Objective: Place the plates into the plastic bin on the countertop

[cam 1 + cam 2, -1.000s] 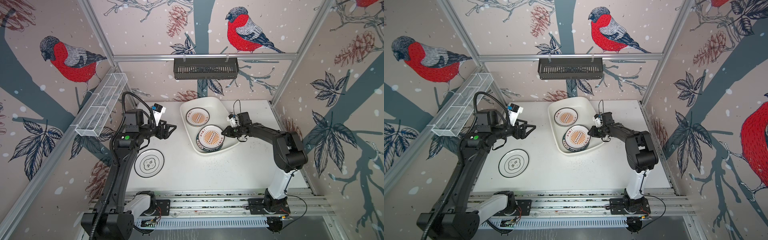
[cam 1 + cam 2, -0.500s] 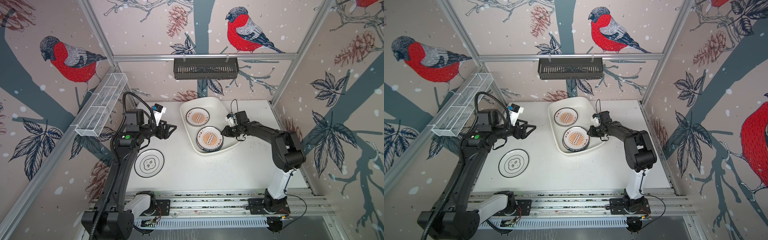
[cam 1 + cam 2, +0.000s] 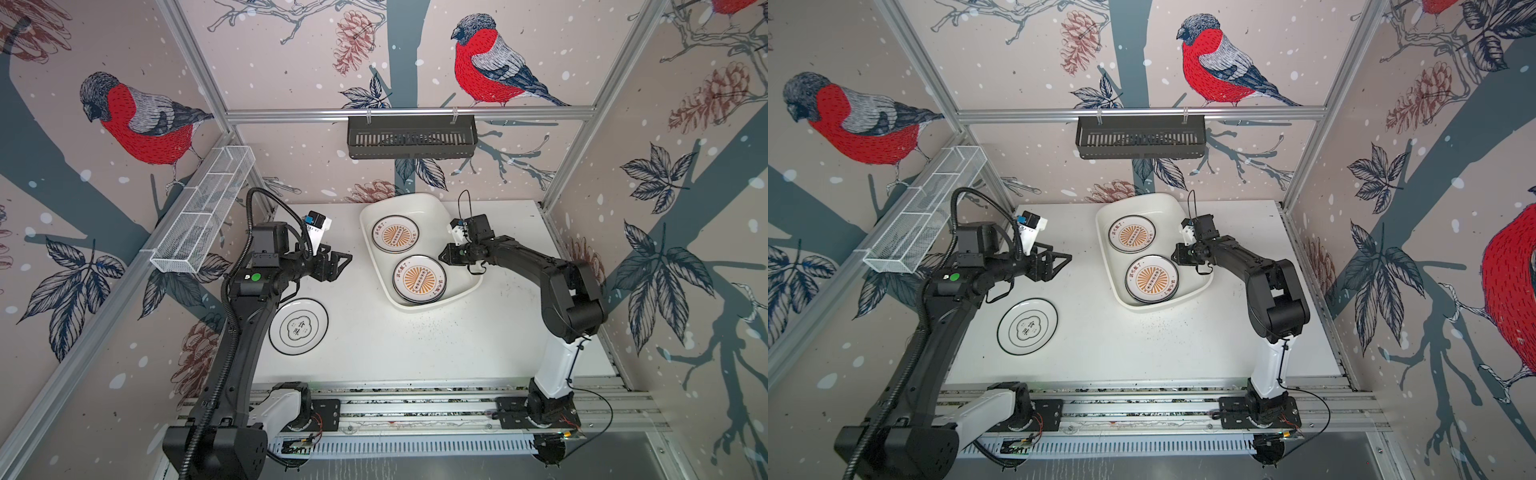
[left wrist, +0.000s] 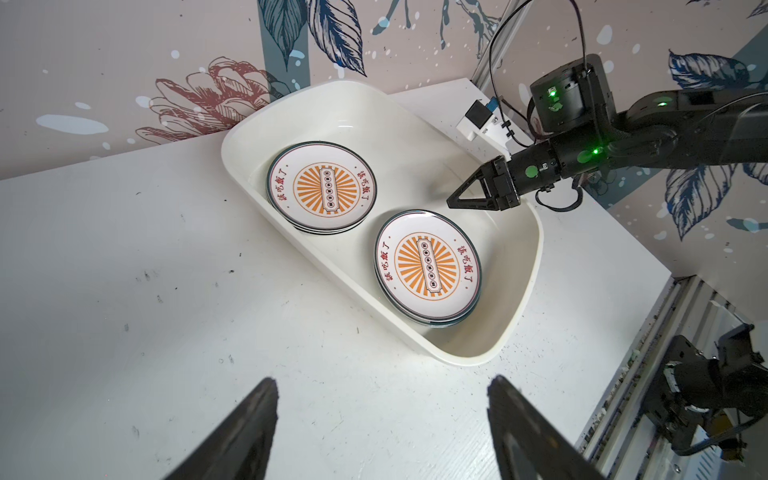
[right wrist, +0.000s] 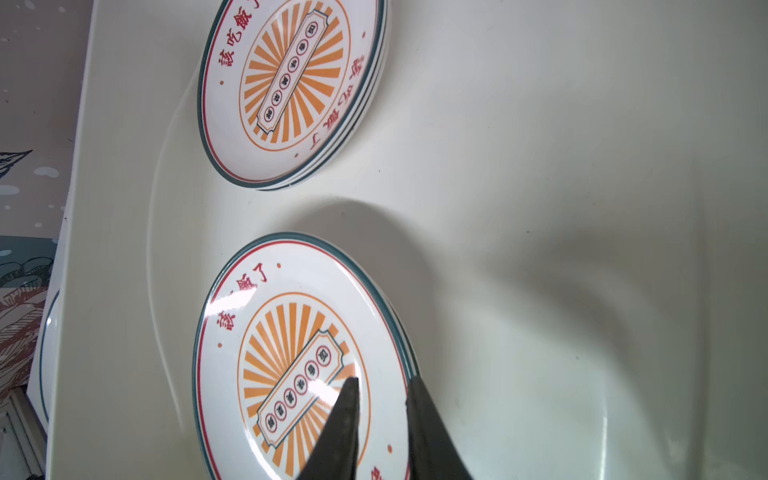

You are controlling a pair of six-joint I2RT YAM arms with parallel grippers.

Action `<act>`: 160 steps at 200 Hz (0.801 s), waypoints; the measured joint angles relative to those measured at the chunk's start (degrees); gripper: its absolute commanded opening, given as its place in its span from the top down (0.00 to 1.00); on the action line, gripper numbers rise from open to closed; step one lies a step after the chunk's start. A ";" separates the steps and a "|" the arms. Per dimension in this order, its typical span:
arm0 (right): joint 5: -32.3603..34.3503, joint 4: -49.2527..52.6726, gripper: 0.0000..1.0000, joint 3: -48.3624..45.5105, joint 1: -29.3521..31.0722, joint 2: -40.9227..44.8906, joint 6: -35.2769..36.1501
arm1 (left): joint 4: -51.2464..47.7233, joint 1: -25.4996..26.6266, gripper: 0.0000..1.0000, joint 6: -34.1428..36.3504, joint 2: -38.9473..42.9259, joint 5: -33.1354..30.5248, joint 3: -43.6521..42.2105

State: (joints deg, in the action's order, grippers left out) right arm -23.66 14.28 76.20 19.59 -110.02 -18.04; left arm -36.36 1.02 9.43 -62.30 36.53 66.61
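Observation:
The plastic bin (image 3: pixel 432 210) (image 4: pixel 415 133) lies at the back centre of the countertop (image 3: pixel 415 345). It holds two short stacks of orange-sunburst plates, a far one (image 3: pixel 395 234) (image 4: pixel 322 189) and a near one (image 3: pixel 419 278) (image 4: pixel 428 266). A dark-rimmed emblem plate (image 3: pixel 298 326) (image 3: pixel 1027 326) lies flat on the countertop at front left. My right gripper (image 3: pixel 441 255) (image 4: pixel 451 203) (image 5: pixel 383 379) hovers over the near stack's right rim, jaws a narrow gap apart and holding nothing. My left gripper (image 3: pixel 347 264) (image 4: pixel 382 380) is open above bare countertop left of the bin.
A black slotted rack (image 3: pixel 411 137) hangs on the back wall. A white wire-mesh basket (image 3: pixel 203 212) is fixed to the left wall. Aluminium rails (image 3: pixel 415 407) run along the front edge, where both arm bases stand.
The near stack's top plate has settled lower and slightly leftward in the bin. My right gripper drew a little back from it. My left jaws widened slightly.

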 measured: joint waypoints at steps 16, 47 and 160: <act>2.10 -0.31 0.76 2.21 1.03 -1.81 0.00 | 0.09 0.00 0.14 0.09 1.18 -2.49 -1.40; 5.42 -1.09 0.77 4.37 2.34 -4.20 -1.44 | -0.04 0.00 0.11 1.07 3.65 -8.79 -5.31; 6.23 -7.69 0.71 -12.22 4.94 15.58 -6.67 | -4.13 -5.46 0.05 14.91 5.01 -21.64 -13.79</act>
State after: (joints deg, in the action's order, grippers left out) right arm -17.43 6.59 63.99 24.53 -94.43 -24.71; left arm -40.49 -4.45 24.34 -57.30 14.90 52.82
